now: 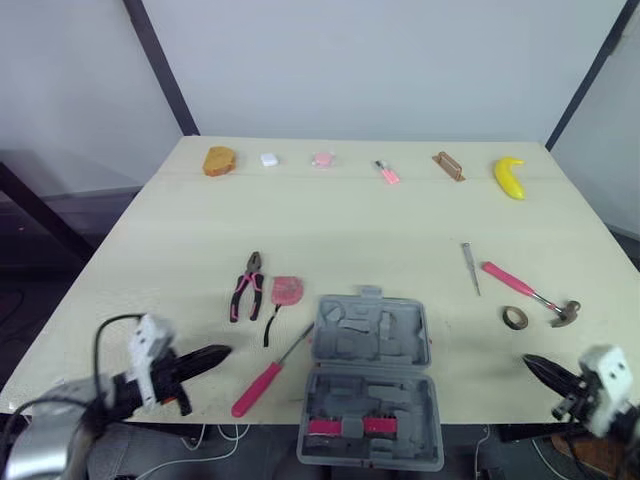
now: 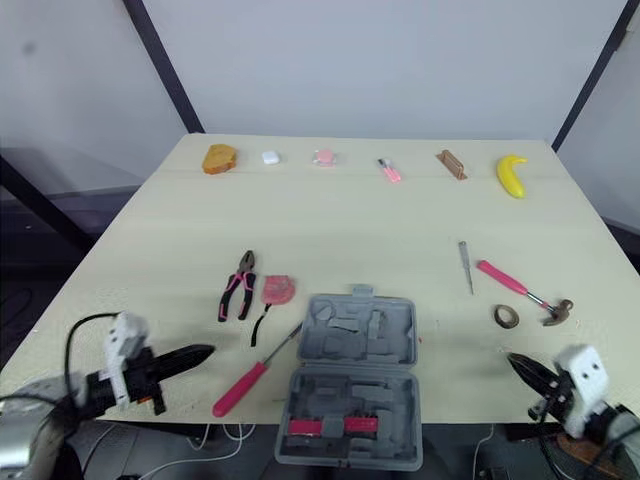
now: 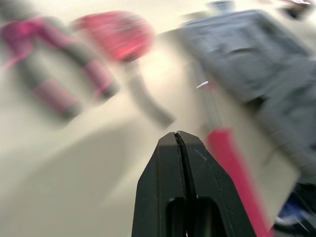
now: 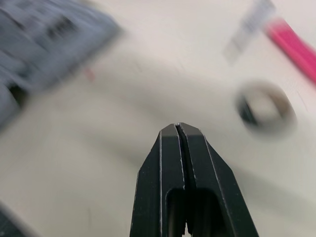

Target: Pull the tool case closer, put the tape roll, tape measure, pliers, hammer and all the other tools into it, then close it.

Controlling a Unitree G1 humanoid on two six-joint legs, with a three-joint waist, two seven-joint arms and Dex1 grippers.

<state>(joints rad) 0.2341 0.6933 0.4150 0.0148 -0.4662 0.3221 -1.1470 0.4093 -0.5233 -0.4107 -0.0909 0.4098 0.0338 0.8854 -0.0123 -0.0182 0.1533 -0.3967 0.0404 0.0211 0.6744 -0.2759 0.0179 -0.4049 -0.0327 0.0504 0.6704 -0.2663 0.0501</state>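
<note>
The grey tool case (image 1: 370, 380) lies open, with pink-handled pliers (image 1: 247, 286), tape measure (image 1: 286, 291) and screwdriver (image 1: 258, 387) to its left, and hammer (image 1: 525, 290) and tape roll (image 1: 515, 318) to its right.

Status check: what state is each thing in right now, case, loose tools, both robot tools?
Tool case: open, laid flat.
Pliers: flat on the table, outside the case.
Tape measure: on the table, outside the case.
Screwdriver: on the table, beside the case.
Hammer: on the table, outside the case.
Tape roll: lying flat beside the hammer.
Left tool: shut, empty.
Right tool: shut, empty.
</note>
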